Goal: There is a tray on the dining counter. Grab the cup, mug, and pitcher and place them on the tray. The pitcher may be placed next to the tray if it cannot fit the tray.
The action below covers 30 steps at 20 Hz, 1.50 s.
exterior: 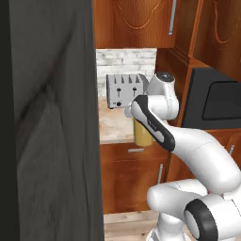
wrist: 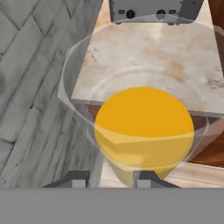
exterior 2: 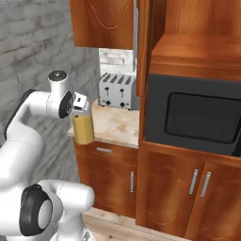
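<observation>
Item: pitcher [wrist: 144, 131], clear, orange liquid inside. I saw my end effector [wrist: 107, 178] clenched around its rim, holding it upright at the front edge of the beige surface [exterior 2: 117, 126], toaster [exterior 2: 116, 90] behind, microwave [exterior 2: 197, 117] alongside.

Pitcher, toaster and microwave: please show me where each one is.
pitcher [exterior 2: 83, 129], right base view, its side with orange liquid
toaster [exterior 2: 116, 91], right base view, front face
microwave [exterior 2: 200, 117], right base view, dark door
</observation>
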Available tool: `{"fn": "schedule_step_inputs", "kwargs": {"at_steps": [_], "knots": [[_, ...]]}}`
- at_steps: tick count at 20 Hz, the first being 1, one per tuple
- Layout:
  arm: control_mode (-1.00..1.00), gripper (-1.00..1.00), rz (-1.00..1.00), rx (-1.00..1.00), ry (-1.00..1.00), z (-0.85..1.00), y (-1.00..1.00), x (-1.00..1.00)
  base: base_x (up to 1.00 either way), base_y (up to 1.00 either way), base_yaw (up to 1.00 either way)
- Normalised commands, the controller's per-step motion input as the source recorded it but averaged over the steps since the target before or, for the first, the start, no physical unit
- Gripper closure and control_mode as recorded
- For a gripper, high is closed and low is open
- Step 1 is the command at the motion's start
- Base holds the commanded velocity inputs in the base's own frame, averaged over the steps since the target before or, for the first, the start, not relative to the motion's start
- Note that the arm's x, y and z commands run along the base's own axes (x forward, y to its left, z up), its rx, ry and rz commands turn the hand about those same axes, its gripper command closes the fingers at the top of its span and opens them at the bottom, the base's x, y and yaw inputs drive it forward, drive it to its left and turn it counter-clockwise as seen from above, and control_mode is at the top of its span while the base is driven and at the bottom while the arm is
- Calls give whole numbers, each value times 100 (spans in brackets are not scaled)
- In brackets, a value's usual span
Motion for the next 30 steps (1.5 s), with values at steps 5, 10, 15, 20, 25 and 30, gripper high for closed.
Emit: {"fn": "schedule_step_inputs", "kwargs": {"at_steps": [5, 10, 15, 20, 25, 30], "knots": [[100, 100, 0, 0, 0, 0, 0, 0, -100, 0, -8], [100, 100, 0, 0, 0, 0, 0, 0, -100, -5, -29], [100, 100, 0, 0, 0, 0, 0, 0, -32, 0, -82], [100, 100, 0, 0, 0, 0, 0, 0, -8, 0, -98], [100, 100, 0, 0, 0, 0, 0, 0, 0, 0, -100], [100, 100, 0, 0, 0, 0, 0, 0, -1, 0, -100]]}}
